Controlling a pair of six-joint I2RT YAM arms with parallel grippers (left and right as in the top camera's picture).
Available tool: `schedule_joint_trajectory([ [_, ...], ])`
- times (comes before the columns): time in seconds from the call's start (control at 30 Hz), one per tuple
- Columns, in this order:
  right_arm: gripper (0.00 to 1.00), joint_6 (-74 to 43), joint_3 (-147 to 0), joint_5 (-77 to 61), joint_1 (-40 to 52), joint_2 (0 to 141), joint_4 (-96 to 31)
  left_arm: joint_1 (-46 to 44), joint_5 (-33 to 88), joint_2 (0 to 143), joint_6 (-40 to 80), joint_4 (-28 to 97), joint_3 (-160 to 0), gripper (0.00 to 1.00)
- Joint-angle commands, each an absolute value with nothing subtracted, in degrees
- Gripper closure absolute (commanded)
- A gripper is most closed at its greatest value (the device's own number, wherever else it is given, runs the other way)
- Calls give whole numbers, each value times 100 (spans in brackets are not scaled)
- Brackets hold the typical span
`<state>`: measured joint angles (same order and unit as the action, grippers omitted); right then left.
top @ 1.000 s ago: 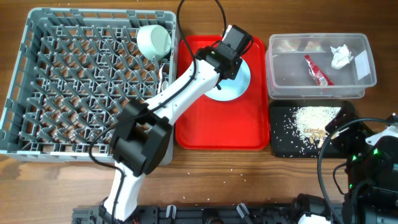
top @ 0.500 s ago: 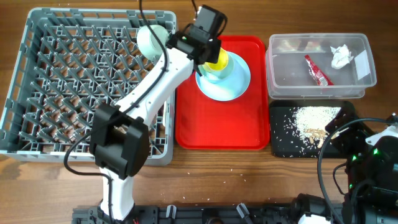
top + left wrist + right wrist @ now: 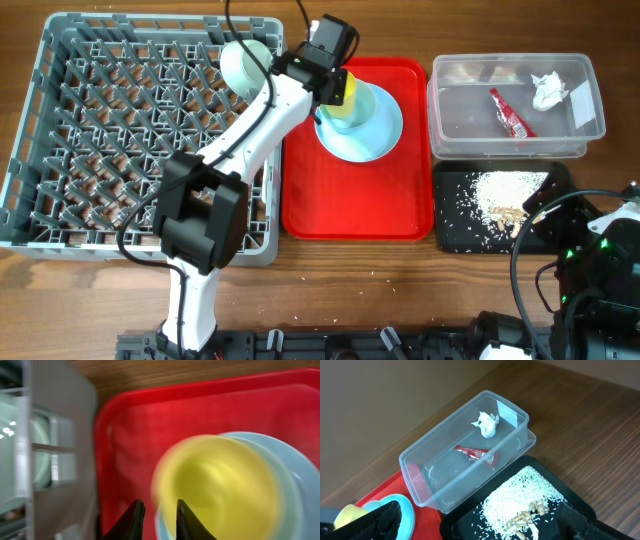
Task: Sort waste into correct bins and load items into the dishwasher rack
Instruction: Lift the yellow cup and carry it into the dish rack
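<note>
Far left: dishwasher rack [image 3: 120, 130], with the green bowl [image 3: 247, 65] lying in its upper right corner.

Centre: left gripper [image 3: 159, 519] is over the red tray [image 3: 350, 215]. Its fingers [image 3: 136, 520] are drawn close, with the rim of the yellow cup [image 3: 215, 485] between them. I read that as a grip on the cup wall. The cup sits over the blue plate [image 3: 375, 135]; blur hides whether it touches.

Right: clear tub [image 3: 590, 125] holds the napkin [image 3: 545, 90] and red wrapper [image 3: 510, 112]. The black tray [image 3: 460, 230] below it holds the rice crumbs [image 3: 505, 190]. Right gripper [image 3: 477, 512] is parked at lower right, fingers spread wide, holding nothing.

Risks:
- A rim pinch is thin, so the cup could pivot or slip on the way to the rack.
- The rack wall and green bowl lie just beside the cup, so a low carry could clip either.
- Landing on top of the pegs would leave the cup tipped.

Surface: brown wooden tabletop [image 3: 420, 290], with a few stray grains along the lower edge. Beyond the tub, the right wrist view shows only plain brown ground; wall or floor, I cannot tell.
</note>
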<state>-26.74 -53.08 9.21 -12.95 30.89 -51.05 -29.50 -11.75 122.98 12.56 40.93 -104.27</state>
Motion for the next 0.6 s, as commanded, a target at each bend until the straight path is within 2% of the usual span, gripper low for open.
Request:
schedule_joint_trajectory([
  [0.0,0,-2709,-5356,893,-1310,3063,-5089,-2665,-1516,12300,1284,4025,-10510,78],
  [0.1,0,-2709,-5356,893,-1310,3063,-5087,-2685,-1299,12022,1284,3981,-10801,80],
  [0.17,0,-2711,-5356,893,-1310,3063,-5089,-2971,-327,11804,958,3933,-10956,82],
  [0.2,0,-2707,-5356,893,-1310,3063,-5089,-3127,-38,11795,777,3896,-10956,79],
  [0.23,0,-2709,-5356,893,-1310,3063,-5089,-3376,30,11834,569,3870,-10949,69],
  [0.37,0,-2709,-5356,893,-1310,3063,-5089,-3736,-440,12123,298,3677,-10949,66],
  [0.57,0,-2707,-5356,893,-1310,3063,-5089,-3566,-458,12359,301,3889,-10919,69],
])
